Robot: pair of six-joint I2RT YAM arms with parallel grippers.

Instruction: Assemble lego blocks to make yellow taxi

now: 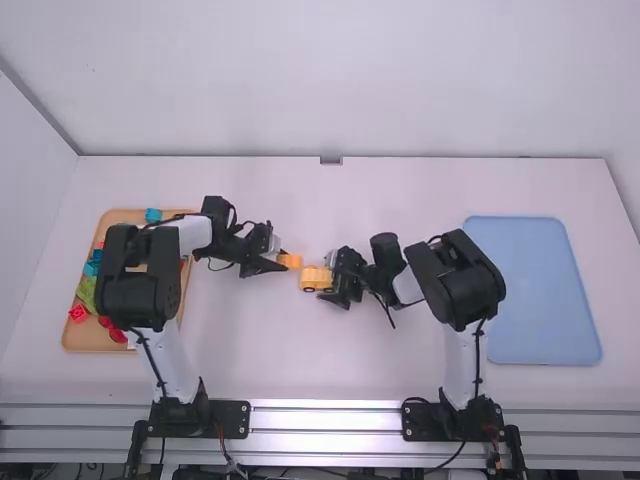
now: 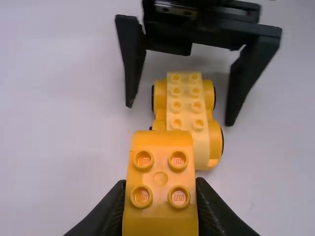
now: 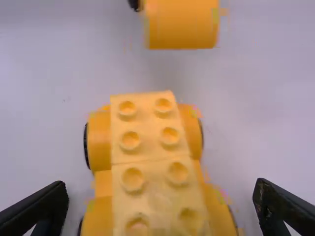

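Yellow taxi (image 1: 314, 279), partly built: situated near the middle of the table (image 1: 250, 350), well apart from its corners. Right claw (image 3: 162, 191): fingers apart, one at either side of the taxi. Left claw (image 1: 272, 258): clamped on a yellow block (image 2: 160, 160), studs (image 2: 141, 196) upward. Handling (judged): light, stiff, smooth plastic, unlikely to deform under firm pressure; the wheels (image 3: 86, 146) may roll and joined pieces may work loose. Suggested hold: low and square across both flanks, leaving the top bare for the block.
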